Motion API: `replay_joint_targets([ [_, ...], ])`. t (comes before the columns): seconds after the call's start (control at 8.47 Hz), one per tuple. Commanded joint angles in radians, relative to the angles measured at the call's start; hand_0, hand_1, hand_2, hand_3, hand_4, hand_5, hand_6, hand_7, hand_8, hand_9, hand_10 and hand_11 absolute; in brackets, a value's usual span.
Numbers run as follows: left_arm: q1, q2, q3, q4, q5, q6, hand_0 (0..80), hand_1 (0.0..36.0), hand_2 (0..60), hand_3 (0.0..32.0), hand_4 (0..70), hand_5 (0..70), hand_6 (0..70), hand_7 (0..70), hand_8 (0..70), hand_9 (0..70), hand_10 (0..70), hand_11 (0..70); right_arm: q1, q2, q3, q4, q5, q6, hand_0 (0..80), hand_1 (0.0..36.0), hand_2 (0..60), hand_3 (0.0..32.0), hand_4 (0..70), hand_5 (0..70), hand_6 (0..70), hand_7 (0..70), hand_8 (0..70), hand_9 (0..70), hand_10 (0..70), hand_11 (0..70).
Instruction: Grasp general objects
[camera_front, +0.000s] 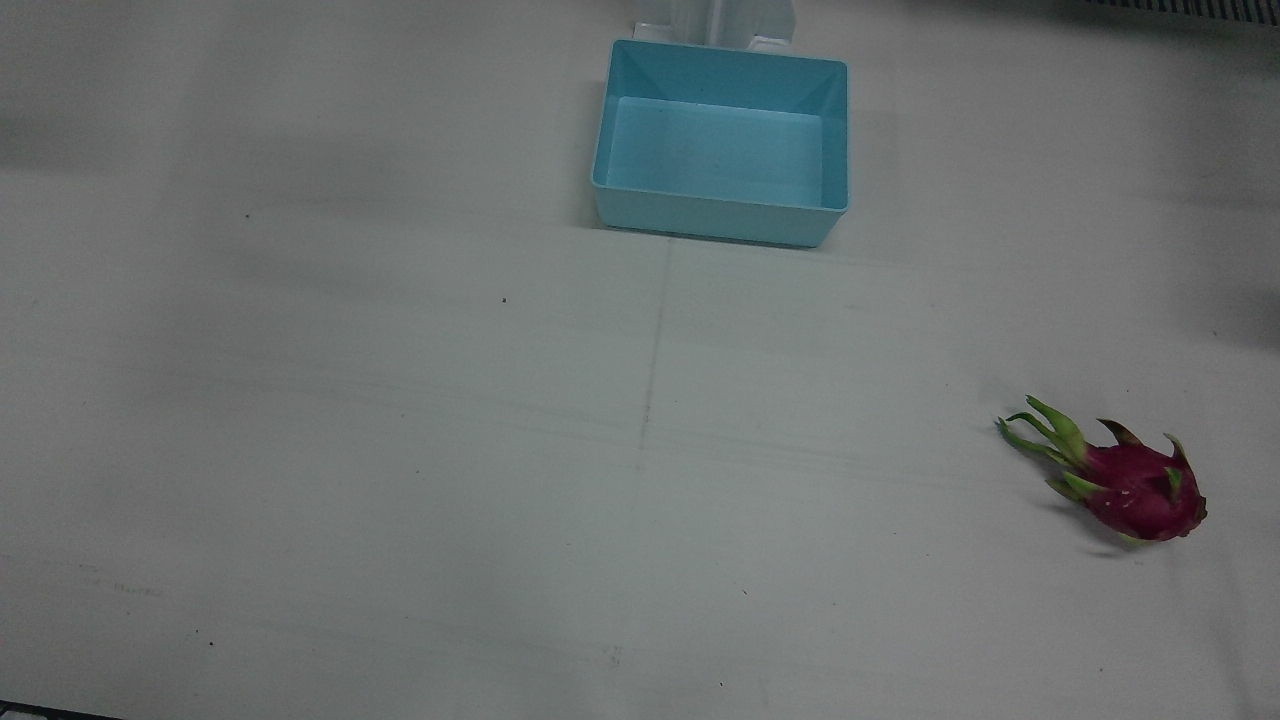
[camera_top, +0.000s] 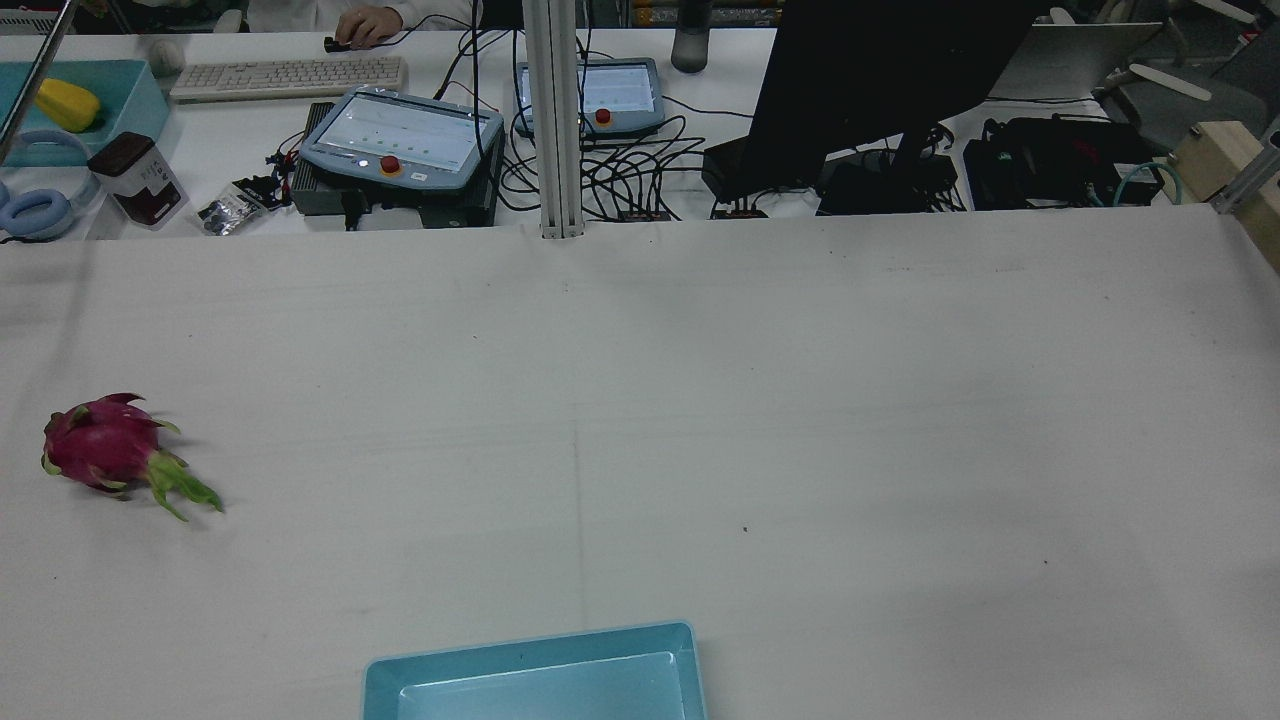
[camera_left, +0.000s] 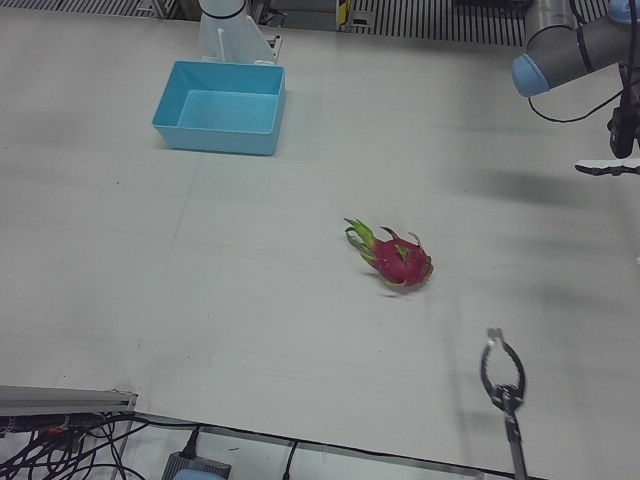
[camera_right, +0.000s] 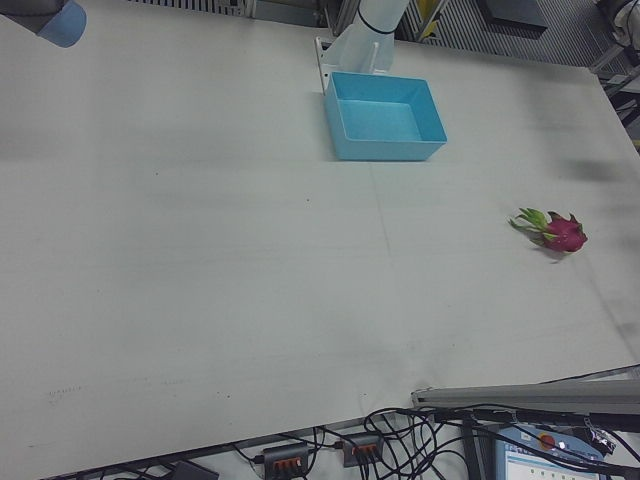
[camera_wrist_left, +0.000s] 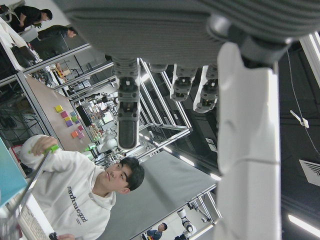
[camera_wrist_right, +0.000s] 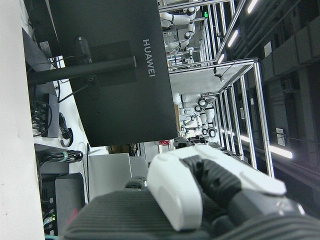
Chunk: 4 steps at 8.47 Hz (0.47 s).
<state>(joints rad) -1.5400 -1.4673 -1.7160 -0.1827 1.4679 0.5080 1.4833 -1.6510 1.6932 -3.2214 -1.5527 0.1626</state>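
Dragonfruit (camera_left: 403, 262) lies on the tabletop (camera_front: 400, 450), well below and apart from my left robot hand (camera_wrist_left: 165, 85), which hangs unclenched, empty. I should descend over its red body, avoiding leafy tips.

A robotics lab: teach pendants (camera_top: 400, 140), cabling, humanoid robots (camera_wrist_right: 187, 102) (background rows).

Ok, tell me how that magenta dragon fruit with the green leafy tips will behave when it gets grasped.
The magenta dragon fruit with green leafy tips lies on its side on the white table; its oval body would probably roll if nudged. The thin green scales look floppy, so they would likely bend rather than give a hold. Its skin looks smooth, possibly slippery.
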Motion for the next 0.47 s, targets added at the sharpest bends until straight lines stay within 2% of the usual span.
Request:
replay_joint_targets([
  [0.0, 0.032, -0.001, -0.095, 0.003, 0.031, 0.08, 59.9, 31.6, 47.2, 0.0, 15.7, 70.0, 21.1, 56.1, 10.6, 15.7, 15.8, 25.6, 0.0, -0.001, 0.0, 0.0, 0.0, 0.0, 0.0, 0.0, 0.0, 0.0, 0.0, 0.0, 0.0, 0.0, 0.0, 0.0, 0.0, 0.0],
  [0.12, 0.038, -0.002, -0.112, -0.001, 0.028, 0.086, 56.6, 20.6, 13.6, 0.0, 14.4, 70.0, 17.9, 45.0, 7.9, 10.8, 12.4, 20.0, 0.0, 0.0, 0.0, 0.0, 0.0, 0.0, 0.0, 0.0, 0.0, 0.0, 0.0, 0.0, 0.0, 0.0, 0.0, 0.0, 0.0, 0.0],
  [0.24, 0.076, -0.002, -0.109, -0.038, 0.025, 0.101, 56.1, 17.8, 4.8, 0.0, 16.1, 70.0, 16.6, 35.7, 7.7, 9.4, 11.9, 19.0, 0.0, 0.0, 0.0, 0.0, -0.001, 0.0, 0.0, 0.0, 0.0, 0.0, 0.0, 0.0, 0.0, 0.0, 0.0, 0.0, 0.0, 0.0],
  [0.35, 0.119, -0.001, -0.103, -0.072, 0.017, 0.122, 55.5, 16.5, 2.4, 0.0, 14.7, 70.0, 16.1, 32.4, 7.6, 9.1, 12.1, 19.2, 0.0, -0.001, -0.001, 0.0, -0.001, 0.0, 0.0, 0.0, 0.0, 0.0, 0.0, 0.0, 0.0, 0.0, 0.0, 0.0, 0.0, 0.0],
])
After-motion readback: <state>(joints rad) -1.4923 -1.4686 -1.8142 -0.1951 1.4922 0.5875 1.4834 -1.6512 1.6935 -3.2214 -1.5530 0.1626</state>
